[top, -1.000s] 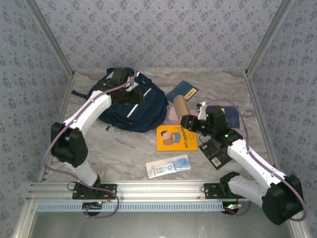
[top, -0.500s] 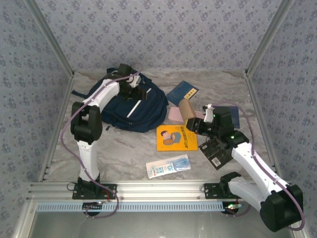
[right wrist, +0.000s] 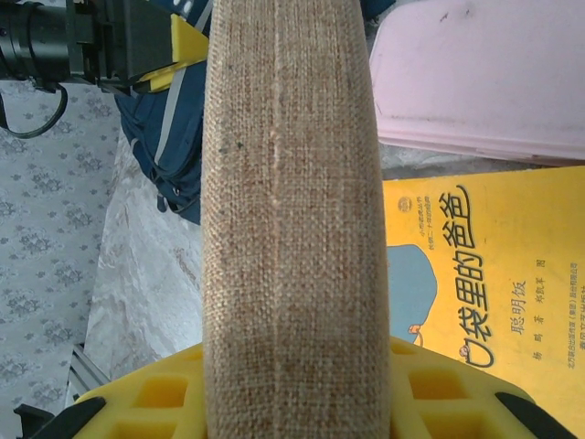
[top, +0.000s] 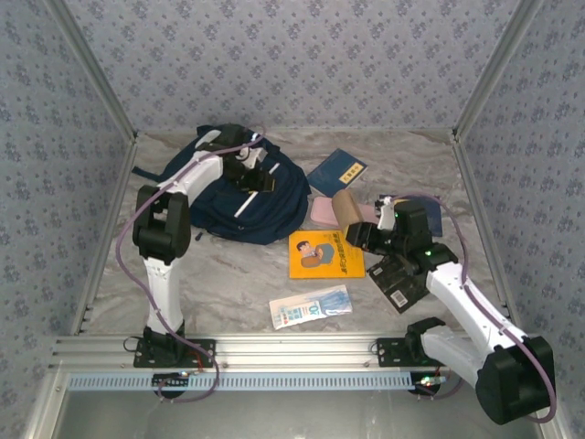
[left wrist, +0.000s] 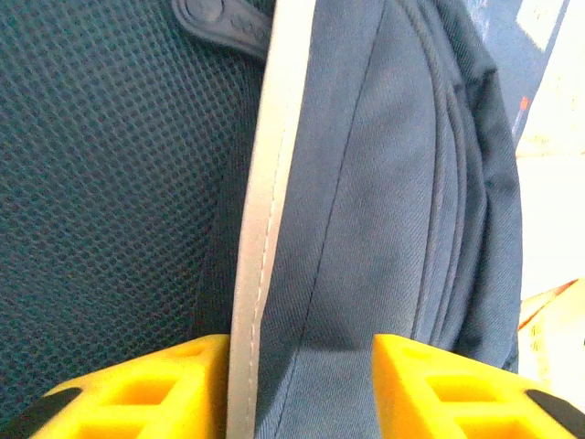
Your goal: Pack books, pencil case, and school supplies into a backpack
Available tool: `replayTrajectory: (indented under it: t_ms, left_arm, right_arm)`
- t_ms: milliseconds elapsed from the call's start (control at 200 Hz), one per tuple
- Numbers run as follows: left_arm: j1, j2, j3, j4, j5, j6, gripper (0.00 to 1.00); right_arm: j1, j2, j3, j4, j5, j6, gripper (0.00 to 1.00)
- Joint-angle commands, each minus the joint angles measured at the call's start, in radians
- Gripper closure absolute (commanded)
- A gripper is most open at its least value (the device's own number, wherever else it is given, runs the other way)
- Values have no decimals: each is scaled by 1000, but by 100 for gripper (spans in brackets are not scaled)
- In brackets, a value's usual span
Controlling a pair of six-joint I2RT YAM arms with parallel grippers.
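Your right gripper (right wrist: 297, 395) is clamped on the tan woven-fabric pencil case (right wrist: 288, 201), holding it off the table just beside the thin orange cartoon-figure book (top: 325, 254). Your left gripper (left wrist: 302, 370) rests on the large navy fabric backpack (top: 274, 206). Its 2 yellow fingers (left wrist: 146, 389) stand partly apart astride a white reflective stripe (left wrist: 265, 183), and you cannot tell whether they pinch it. The backpack lies far left on the marble-look table (top: 228, 274), its contents hidden.

One backpack (top: 274, 206), four books (top: 324, 254), one pencil case (top: 345, 208), one packet (top: 311, 306), one pink pad (top: 322, 212)
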Motion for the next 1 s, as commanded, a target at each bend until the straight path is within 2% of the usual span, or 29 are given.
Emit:
replayTrajectory:
  t_ms: [0,125,235,475,590,764,889,994]
  left_arm:
    - [0,-21,-7,-5,46,9,66]
    - [0,-12,-11,-6,39,18,77]
    - [1,0,14,-26,44,24,100]
    - [14,-95,162,-147,44,62,100]
    - [57,-168,245,-220,37,85,100]
    - [129,-284,270,-216,121,83,100]
    - [138,-292,348,-287,168,121,100]
    - [149,-315,342,-271,235,116,100]
  right_arm:
    - [-7,-2,-1,25,-30,-11,67]
    - [-7,-3,-6,26,-32,-11,67]
    - [-6,-6,-8,13,-26,-15,67]
    - [-8,-20,22,-42,9,-54,67]
    - [-7,-5,47,-25,-2,-60,66]
    - [23,33,86,40,-84,-35,66]
    - [76,93,145,49,-115,-43,66]
    - [129,163,197,60,-133,-43,65]
